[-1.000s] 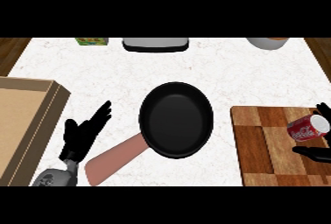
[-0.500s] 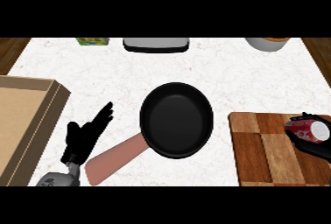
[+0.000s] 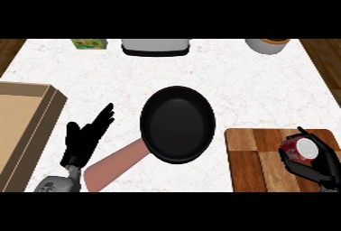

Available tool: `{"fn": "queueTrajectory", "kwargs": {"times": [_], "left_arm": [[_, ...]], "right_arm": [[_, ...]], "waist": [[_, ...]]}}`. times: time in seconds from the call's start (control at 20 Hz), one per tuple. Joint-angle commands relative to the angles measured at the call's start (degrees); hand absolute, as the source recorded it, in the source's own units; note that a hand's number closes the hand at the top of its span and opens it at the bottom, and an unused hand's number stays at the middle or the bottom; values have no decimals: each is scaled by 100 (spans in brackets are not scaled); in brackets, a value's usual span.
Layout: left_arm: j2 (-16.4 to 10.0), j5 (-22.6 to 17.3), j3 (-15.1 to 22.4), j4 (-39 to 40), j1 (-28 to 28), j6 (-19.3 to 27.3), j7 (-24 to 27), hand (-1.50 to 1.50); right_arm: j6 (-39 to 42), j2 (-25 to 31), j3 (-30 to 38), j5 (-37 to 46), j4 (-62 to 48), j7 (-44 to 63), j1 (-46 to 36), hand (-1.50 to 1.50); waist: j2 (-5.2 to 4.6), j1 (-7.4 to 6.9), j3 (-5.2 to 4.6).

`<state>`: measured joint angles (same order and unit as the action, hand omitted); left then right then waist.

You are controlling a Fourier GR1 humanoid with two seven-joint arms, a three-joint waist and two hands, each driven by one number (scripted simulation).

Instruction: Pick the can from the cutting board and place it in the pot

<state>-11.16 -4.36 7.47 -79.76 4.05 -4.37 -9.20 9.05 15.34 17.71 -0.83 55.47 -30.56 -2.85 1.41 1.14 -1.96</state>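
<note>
Shifted lower, right hand [image 3: 311, 170] curls fingers [image 3: 327, 155] round the red cylindrical can [image 3: 300, 149].

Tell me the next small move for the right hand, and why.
Probably lift the can straight up off the cutting board. The right hand has its fingers curled round the can on the board's right part, and the pot sits apart to its left, so the can should clear the board before crossing over. The left hand rests open left of the pot.
</note>
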Motion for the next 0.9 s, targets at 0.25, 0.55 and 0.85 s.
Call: {"fn": "queueTrajectory", "kwargs": {"times": [0.25,0.55,0.85], "left_arm": [[-95,-75,-191,-106,-119,57,-49,0],[76,-6,-23,-19,-85,44,19,0],[75,72,-4,14,-135,34,103,0]], "right_arm": [[-1200,-1380,-577,621,1677,-774,2179,150],[-2273,-1511,-1584,1064,3216,-491,3166,150],[-3354,-1528,-2773,1993,5246,-1,4890,150]], "waist": [[-42,287,160],[-98,231,161],[-132,89,171]]}}
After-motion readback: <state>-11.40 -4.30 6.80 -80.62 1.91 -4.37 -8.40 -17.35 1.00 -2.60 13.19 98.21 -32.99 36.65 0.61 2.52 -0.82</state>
